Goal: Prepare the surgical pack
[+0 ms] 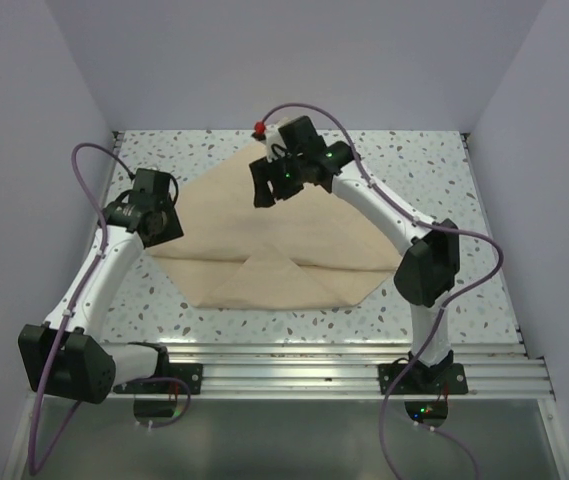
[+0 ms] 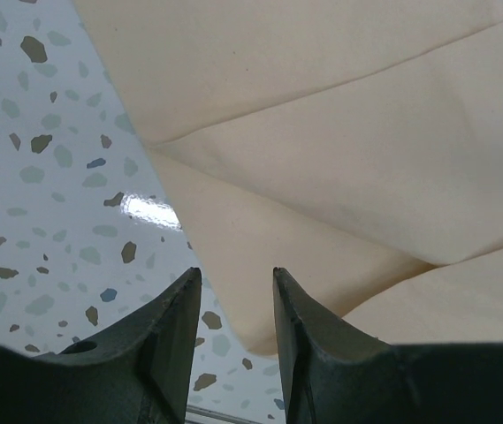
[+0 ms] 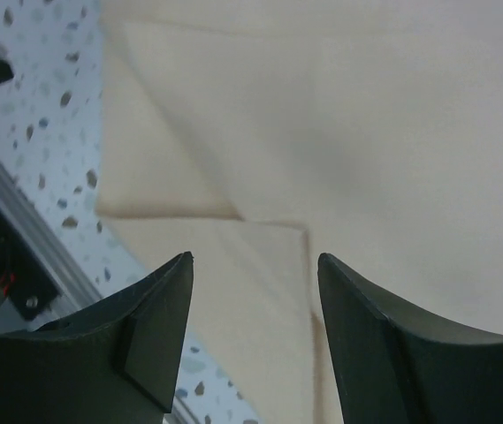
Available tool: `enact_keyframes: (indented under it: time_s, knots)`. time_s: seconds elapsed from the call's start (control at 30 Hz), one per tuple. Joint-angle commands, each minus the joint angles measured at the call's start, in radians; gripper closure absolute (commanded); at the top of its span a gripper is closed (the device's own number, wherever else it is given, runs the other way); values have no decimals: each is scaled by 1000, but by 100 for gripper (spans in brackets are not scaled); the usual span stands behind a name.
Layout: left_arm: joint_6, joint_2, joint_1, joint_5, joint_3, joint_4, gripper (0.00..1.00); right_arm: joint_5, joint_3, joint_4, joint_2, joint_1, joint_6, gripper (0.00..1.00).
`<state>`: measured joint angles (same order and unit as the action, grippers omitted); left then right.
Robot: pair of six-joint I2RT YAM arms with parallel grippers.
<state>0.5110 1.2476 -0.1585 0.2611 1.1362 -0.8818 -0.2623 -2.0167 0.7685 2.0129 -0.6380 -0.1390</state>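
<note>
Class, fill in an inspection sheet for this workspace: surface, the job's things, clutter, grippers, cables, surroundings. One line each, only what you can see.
Surface: speckled terrazzo table, bare around the cloth.
Job's things: surgical pack, a tan cloth spread flat, with its near corner folded in towards the middle.
Clutter: nothing seen.
Grippers: left gripper above the cloth's left edge, jaws apart, empty; right gripper above the cloth's far part, jaws apart, empty.
Cables: a purple cable loops off the left arm, another off the right arm; neither lies on the cloth.
Surroundings: plain pale walls on three sides; metal rail along the near edge.
</note>
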Motion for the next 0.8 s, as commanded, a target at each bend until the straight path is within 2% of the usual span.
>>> enact_keyframes:
  time_s: [0.0,0.1,0.2,0.37,0.77]
  knots:
    - [-8,-28,4,-39,-12,30,58,-172,90,115,17,-48,98,38]
    - [-8,-31,4,-43,-9,27,58,-150,114,134,43,-69,115,43]
    - [-8,-30,4,-54,-1,26,58,-134,154,78,52,-69,105,46]
    - [-6,-33,4,-51,-4,18,58,-80,78,146,133,-83,169,49]
    - [-6,-30,4,-43,0,12,58,-31,32,123,225,-84,179,53]
